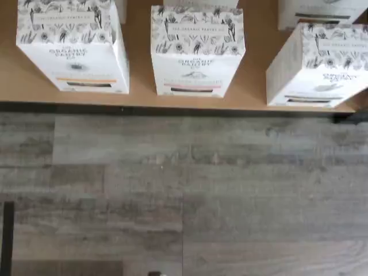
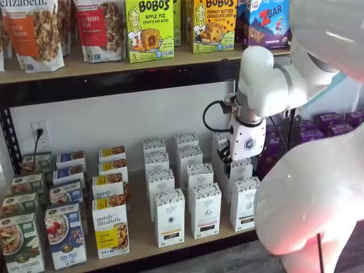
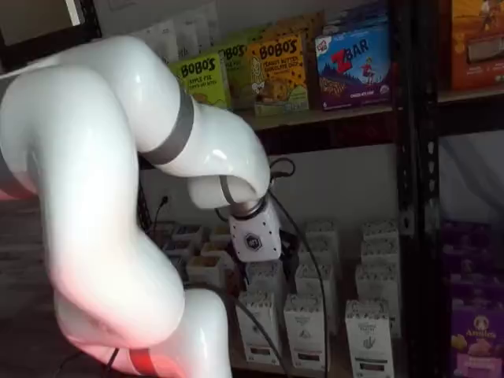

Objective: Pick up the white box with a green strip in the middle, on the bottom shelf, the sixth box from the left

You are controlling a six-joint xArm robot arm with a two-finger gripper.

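On the left of the bottom shelf [image 2: 138, 236] stand colourful cereal cartons [image 2: 65, 233]; then come rows of tall white cartons. In the front row there are three of these. The white box [image 2: 244, 205] with the greenish strip is the rightmost of them, upright at the board's front edge, and in the wrist view [image 1: 322, 69] it sits slightly skewed. Above and behind it hangs the pincer [image 2: 230, 156], its jaws spread wide, holding nothing and clear of the cartons.

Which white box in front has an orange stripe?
The end box, beside the middle box. Its stripe is orange; the middle one's looks pinkish, and the far box shows only dark lines.
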